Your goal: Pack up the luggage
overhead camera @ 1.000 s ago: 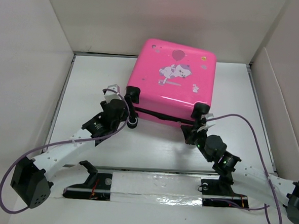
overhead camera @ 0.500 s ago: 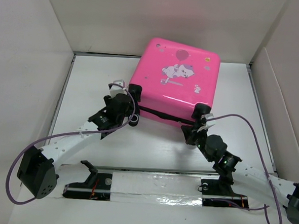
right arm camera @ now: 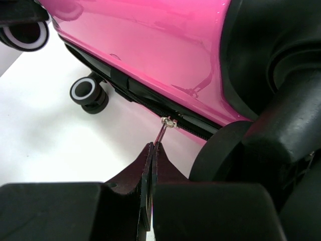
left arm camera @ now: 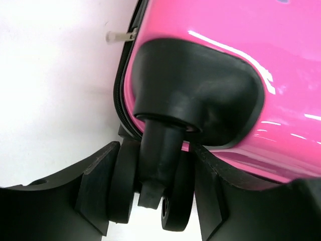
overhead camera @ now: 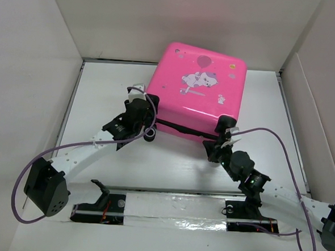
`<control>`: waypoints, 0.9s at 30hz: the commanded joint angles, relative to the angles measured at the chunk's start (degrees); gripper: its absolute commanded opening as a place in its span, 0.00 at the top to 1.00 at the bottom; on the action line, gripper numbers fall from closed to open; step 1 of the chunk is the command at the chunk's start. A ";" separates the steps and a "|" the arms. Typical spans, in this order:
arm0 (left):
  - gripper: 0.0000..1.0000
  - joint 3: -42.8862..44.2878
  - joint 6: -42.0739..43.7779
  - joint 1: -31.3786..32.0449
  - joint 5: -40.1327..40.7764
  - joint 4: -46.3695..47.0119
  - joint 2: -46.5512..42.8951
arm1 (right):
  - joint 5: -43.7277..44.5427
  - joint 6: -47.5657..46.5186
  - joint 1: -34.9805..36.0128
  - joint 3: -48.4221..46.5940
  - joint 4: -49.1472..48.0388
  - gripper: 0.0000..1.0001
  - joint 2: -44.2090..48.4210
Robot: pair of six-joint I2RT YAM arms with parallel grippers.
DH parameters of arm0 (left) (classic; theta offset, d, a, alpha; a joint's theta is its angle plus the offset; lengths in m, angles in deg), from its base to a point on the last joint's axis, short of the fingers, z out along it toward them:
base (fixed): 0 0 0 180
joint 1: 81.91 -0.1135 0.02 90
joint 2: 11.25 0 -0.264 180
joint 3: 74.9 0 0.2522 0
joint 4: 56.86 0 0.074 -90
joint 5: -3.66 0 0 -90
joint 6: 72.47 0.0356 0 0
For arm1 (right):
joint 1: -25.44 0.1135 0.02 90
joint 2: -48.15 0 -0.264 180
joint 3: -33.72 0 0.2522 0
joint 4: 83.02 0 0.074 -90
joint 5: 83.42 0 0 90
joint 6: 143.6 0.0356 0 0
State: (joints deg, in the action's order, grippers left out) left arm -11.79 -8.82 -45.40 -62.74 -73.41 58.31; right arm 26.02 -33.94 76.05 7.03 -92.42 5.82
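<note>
The luggage (overhead camera: 195, 96) is a hot-pink hard-shell suitcase lying flat and closed, its cartoon print facing up. My left gripper (overhead camera: 147, 117) is at its near left corner. In the left wrist view my left gripper (left arm camera: 153, 186) has its jaws closed against both sides of the black twin caster wheel (left arm camera: 125, 186) under the pink shell (left arm camera: 225, 30). My right gripper (overhead camera: 222, 141) is at the near right corner. In the right wrist view my right gripper (right arm camera: 153, 150) is shut on the metal zipper pull (right arm camera: 163, 131) of the black zipper below the shell (right arm camera: 150, 45).
White walls enclose the table on the left, back and right. A shiny taped strip (overhead camera: 174, 208) runs between the arm bases. Another caster (right arm camera: 88, 94) stands on the table under the case. A second zipper pull (left arm camera: 120, 35) sticks out at the left corner.
My left arm moved up and right onto the near left wheel. The suitcase shifted slightly right and back. The right arm stayed put.
</note>
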 commanded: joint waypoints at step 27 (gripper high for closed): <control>1.00 10.08 -3.71 19.92 -18.41 15.98 3.13 | -3.47 0.12 -1.04 -10.37 12.67 1.00 4.16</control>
State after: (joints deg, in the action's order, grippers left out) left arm -7.51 -17.43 -26.12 -71.37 -70.22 63.49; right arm 16.62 -34.11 74.76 -2.77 -82.58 5.43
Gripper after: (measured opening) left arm 0.510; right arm 0.008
